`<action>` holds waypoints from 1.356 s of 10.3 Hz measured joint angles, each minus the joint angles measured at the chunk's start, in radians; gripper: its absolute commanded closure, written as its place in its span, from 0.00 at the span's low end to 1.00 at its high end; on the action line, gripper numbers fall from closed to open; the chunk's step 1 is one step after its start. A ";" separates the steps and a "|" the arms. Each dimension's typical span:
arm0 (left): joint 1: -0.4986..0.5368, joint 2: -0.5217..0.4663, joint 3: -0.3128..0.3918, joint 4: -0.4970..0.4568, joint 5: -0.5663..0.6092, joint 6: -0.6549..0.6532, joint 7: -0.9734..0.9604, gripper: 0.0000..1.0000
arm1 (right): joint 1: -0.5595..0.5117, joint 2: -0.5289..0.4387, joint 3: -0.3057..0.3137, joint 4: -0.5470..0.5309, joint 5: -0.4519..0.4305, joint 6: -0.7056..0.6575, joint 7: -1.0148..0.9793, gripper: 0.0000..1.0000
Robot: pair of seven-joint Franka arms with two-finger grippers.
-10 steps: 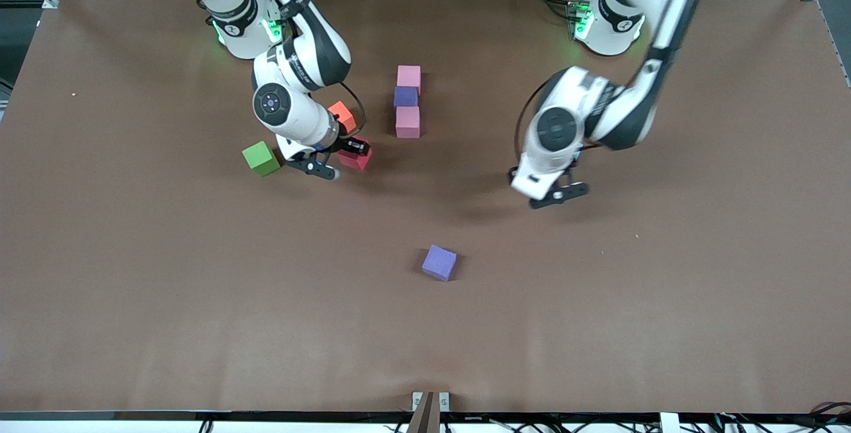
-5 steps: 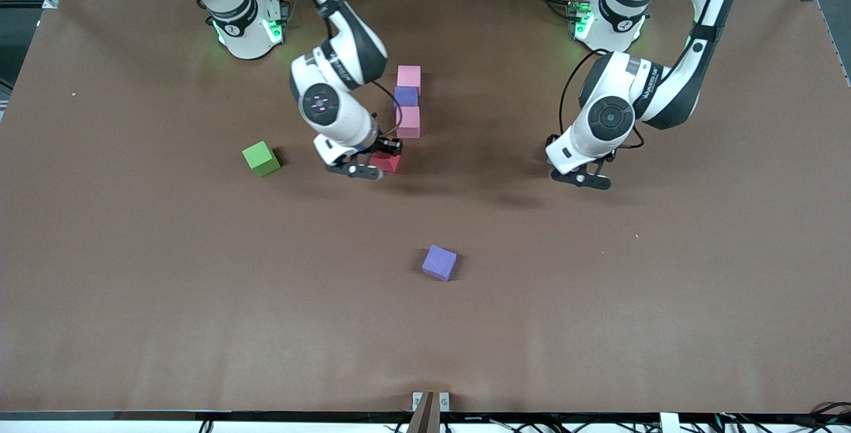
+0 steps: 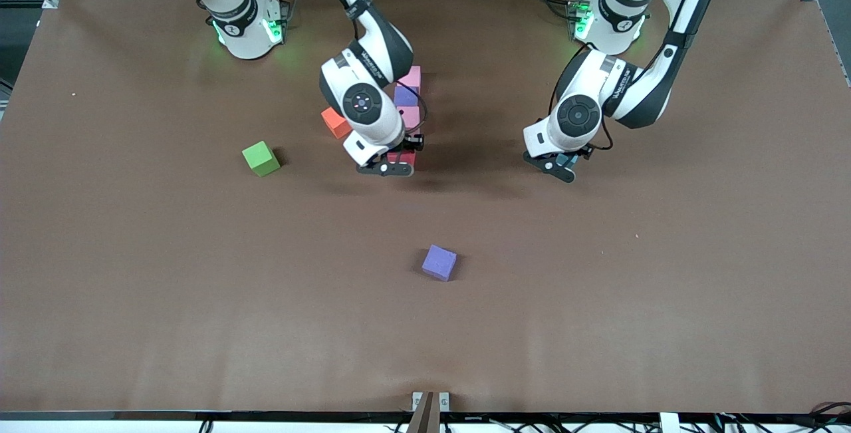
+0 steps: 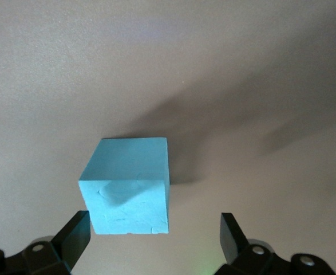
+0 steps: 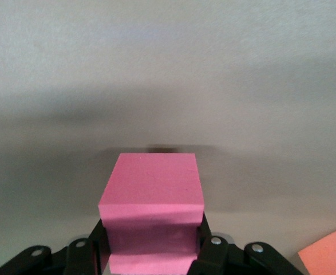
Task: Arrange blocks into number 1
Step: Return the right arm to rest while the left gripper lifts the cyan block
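My right gripper (image 3: 397, 162) is shut on the red block (image 3: 403, 156), which looks pinkish red in the right wrist view (image 5: 151, 195). It is held at the camera-side end of a short column: pink block (image 3: 413, 76), purple block (image 3: 404, 96), pink block (image 3: 410, 116). My left gripper (image 3: 560, 168) is low over the light blue block (image 3: 565, 160) toward the left arm's end of the table. In the left wrist view this gripper (image 4: 153, 238) is open, and the light blue block (image 4: 127, 183) lies just ahead of its fingertips, close to one of them.
An orange block (image 3: 335, 122) lies beside the column, its corner showing in the right wrist view (image 5: 329, 256). A green block (image 3: 260, 158) sits toward the right arm's end. A loose purple block (image 3: 439, 263) lies nearer the camera, mid-table.
My right gripper carried the red block from beside the orange and green blocks over to the column's near end. The left gripper shifted away from the camera and now stands over the light blue block.
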 measured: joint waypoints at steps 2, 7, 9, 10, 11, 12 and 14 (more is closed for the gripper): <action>0.002 0.009 0.002 0.007 0.000 0.000 0.002 0.00 | 0.003 0.007 -0.001 0.004 -0.002 -0.003 0.000 1.00; 0.008 0.019 0.005 0.018 0.000 0.000 0.004 0.00 | 0.010 0.009 0.000 0.004 -0.002 -0.047 0.033 1.00; 0.015 0.030 0.006 0.025 0.002 0.000 0.010 0.00 | 0.018 0.009 0.000 0.004 -0.002 -0.049 0.045 1.00; 0.017 0.039 0.007 0.030 0.002 0.000 0.015 0.00 | 0.022 0.010 0.000 0.004 -0.002 -0.049 0.052 1.00; 0.019 0.048 0.008 0.035 0.002 0.000 0.015 0.00 | 0.024 0.011 0.000 0.004 -0.002 -0.050 0.056 1.00; 0.022 0.057 0.010 0.041 0.002 0.000 0.016 0.00 | 0.025 0.013 0.000 0.003 -0.002 -0.050 0.057 1.00; 0.030 0.077 0.010 0.054 0.004 0.001 0.017 0.00 | 0.029 0.021 0.000 0.003 -0.002 -0.050 0.068 1.00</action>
